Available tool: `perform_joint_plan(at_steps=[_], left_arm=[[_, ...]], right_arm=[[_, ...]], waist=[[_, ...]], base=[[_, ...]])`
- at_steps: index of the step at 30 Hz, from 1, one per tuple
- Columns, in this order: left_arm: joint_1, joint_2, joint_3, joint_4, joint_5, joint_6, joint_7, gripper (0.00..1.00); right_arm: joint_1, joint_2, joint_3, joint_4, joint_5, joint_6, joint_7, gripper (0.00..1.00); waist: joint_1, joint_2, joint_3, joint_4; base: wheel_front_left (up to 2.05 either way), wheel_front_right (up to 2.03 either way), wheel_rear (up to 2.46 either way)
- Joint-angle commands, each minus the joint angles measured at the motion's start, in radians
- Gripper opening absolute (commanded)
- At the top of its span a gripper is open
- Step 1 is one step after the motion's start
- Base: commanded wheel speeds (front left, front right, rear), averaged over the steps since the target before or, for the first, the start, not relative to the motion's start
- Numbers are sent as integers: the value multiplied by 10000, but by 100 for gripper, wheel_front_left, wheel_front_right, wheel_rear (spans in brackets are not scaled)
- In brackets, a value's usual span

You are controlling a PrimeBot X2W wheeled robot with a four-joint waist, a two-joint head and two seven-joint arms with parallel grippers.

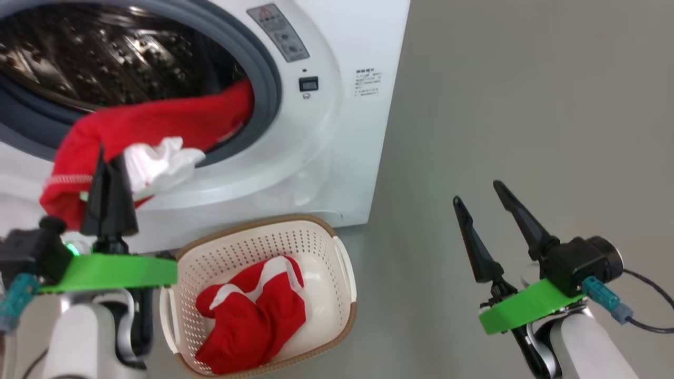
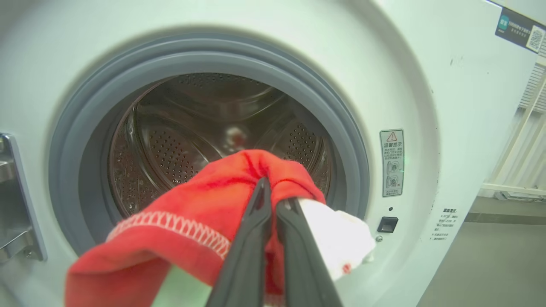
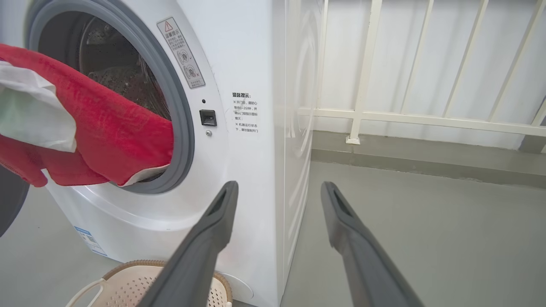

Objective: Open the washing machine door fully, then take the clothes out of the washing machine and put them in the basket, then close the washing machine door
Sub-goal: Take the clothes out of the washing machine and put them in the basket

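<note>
The washing machine [image 1: 342, 137] stands with its steel drum [image 2: 179, 140] exposed; the washing machine door is open, and a metal hinge [image 2: 15, 200] sits at the opening's left. My left gripper [image 1: 108, 158] [image 2: 275, 194] is shut on red clothes [image 1: 158, 123] [image 2: 179, 204] [image 3: 106, 128] with a white patch, which trail from the drum mouth over the grey seal. Another red garment [image 1: 253, 316] lies in the basket [image 1: 316, 247] [image 3: 128, 285] on the floor below the opening. My right gripper [image 1: 475, 191] [image 3: 279, 185] hangs open and empty over the floor right of the machine.
Grey floor [image 1: 526, 105] stretches to the right of the machine. A white railing [image 3: 426, 115] and a low kerb stand behind it. A cable [image 1: 647, 305] runs from my right wrist.
</note>
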Motion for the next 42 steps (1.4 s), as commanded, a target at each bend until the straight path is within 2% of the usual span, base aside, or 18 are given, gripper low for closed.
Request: perform_joint_plan(at_steps=[1,7,14,19,28,41,42], left_arm=[[98,196,200,-394,-46,59,-77,0],[776,188,-327,-1199,-273,333,-78,0],[1569,187,-1045,-2394,-634,889,-78,0],[2002,186,-1573,-2312,-966,1103,-21,0],[1785,186,-2182,-471,-1642,1242,-57,0],[7,185,-2538,3423,-2779,904,-76,0],[7,185,-2538,3423,-2779,904,-76,0]], right_arm=[[69,12,166,-210,102,4,-63,100],[199,-7,134,-234,110,4,-63,100],[294,16,130,-303,107,4,-63,100],[266,21,132,-369,108,4,-63,100],[32,-30,145,-401,131,4,-63,100],[-527,-98,298,-435,167,4,-63,100],[-527,-98,298,-435,167,4,-63,100]], waist=[[0,0,-261,132],[0,0,-529,218],[0,0,-539,301],[0,0,-293,333],[0,0,369,284],[0,0,1676,82],[0,0,1676,82]], base=[[0,0,0],[0,0,0],[0,0,0],[0,0,0],[0,0,0],[0,0,0],[0,0,0]])
